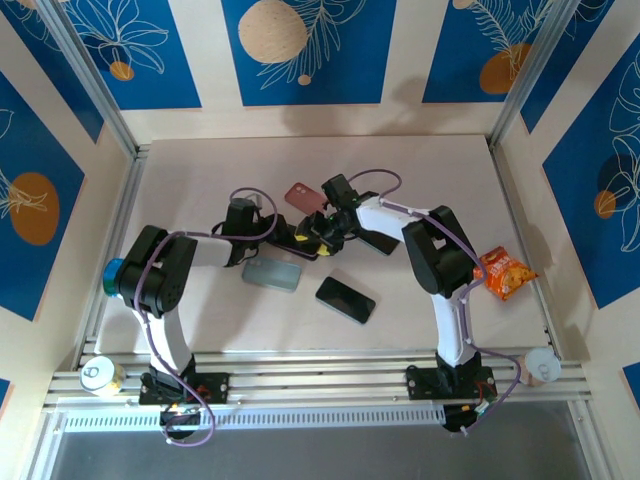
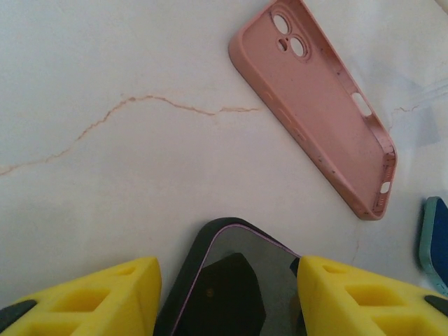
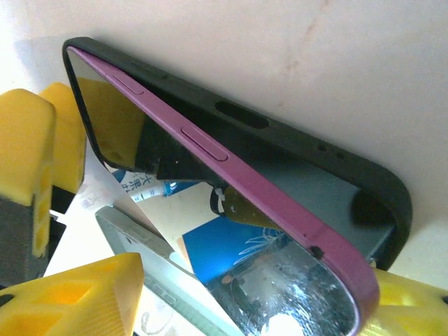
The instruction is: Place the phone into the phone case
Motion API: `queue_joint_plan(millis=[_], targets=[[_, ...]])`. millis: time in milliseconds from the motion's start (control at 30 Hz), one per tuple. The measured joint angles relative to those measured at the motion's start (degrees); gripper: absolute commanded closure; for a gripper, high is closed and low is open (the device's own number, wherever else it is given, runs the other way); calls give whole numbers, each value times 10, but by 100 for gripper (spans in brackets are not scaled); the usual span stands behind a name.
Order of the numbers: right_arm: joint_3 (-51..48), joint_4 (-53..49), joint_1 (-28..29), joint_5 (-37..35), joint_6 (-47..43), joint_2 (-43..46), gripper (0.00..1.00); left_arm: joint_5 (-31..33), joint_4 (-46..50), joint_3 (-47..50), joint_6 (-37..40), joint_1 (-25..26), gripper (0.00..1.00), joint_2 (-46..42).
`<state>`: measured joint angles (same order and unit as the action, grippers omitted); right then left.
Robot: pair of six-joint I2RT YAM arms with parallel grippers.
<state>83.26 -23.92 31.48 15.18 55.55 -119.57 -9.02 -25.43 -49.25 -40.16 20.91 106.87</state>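
A phone with a purple rim lies tilted in a black phone case, one long side raised above the case wall. In the left wrist view the phone and the case sit between my left gripper's yellow fingers, which press on the case's sides. My right gripper stands open around the phone's other end, and its left finger is off the phone. From above, both grippers meet mid-table over the phone and case.
An empty pink case lies just beyond the grippers. A grey-blue case and a black phone lie nearer the bases. A dark flat object sits under the right arm. A snack bag is at the right.
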Motion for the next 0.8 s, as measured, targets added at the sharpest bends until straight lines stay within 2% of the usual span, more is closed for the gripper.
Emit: queue_joint_plan(millis=[400, 800], targets=[[40, -99, -9, -7, -21, -3, 31, -4, 8, -8, 0, 0, 46, -1], [12, -94, -11, -7, -19, 11, 31, -4, 8, -13, 0, 0, 46, -1]])
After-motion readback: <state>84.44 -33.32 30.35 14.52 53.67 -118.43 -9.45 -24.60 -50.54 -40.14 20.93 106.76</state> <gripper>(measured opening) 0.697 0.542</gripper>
